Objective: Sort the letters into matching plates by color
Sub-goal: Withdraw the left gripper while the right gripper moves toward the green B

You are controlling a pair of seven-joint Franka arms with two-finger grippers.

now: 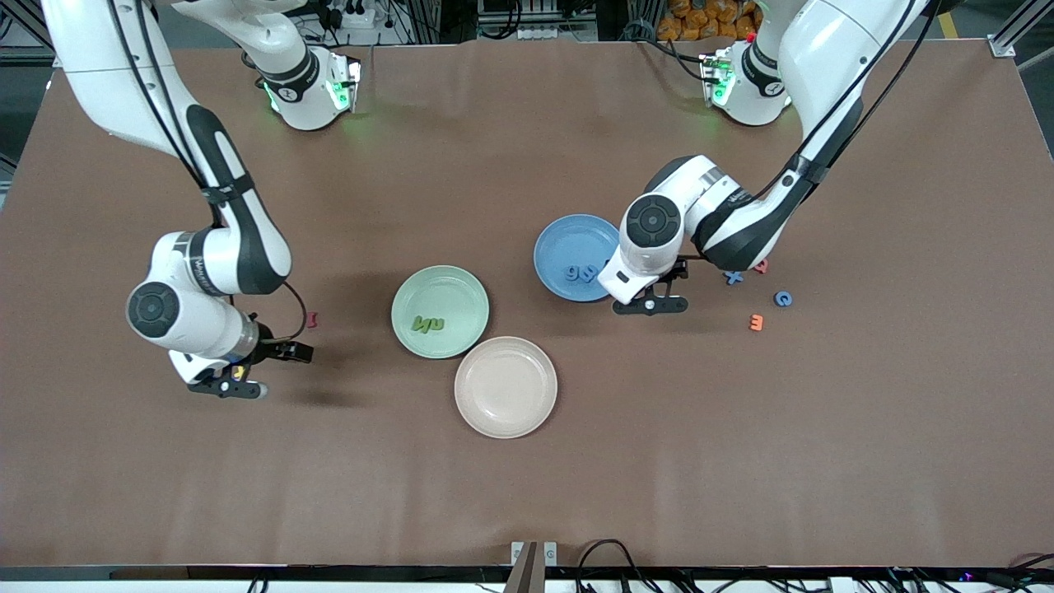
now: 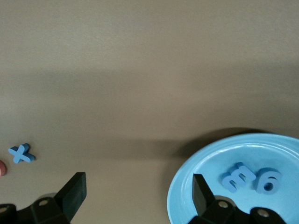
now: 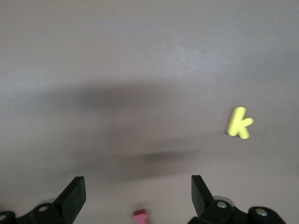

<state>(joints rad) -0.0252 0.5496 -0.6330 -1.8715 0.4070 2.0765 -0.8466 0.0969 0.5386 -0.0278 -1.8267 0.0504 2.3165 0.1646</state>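
The brown worktop carries three plates clustered near its middle: the mint green plate with green letters in it, the blue plate at its two o'clock holding blue letters, and the pinkish-beige plate at the green one's five o'clock, their rims nearly touching. The left pincer hangs with its jaws wide apart and nothing between them, over the blue plate's rim at that plate's four o'clock; the left arm's wrist covers part of that rim. Loose pieces lie toward the left arm's end: a blue X, a red piece half hidden by the arm, a blue C and an orange E. The right pincer is also spread and empty, over bare worktop toward the right arm's end, with a pink letter at its two o'clock and a yellow k near it. Wide bare worktop lies nearer the camera, along the six o'clock edge.
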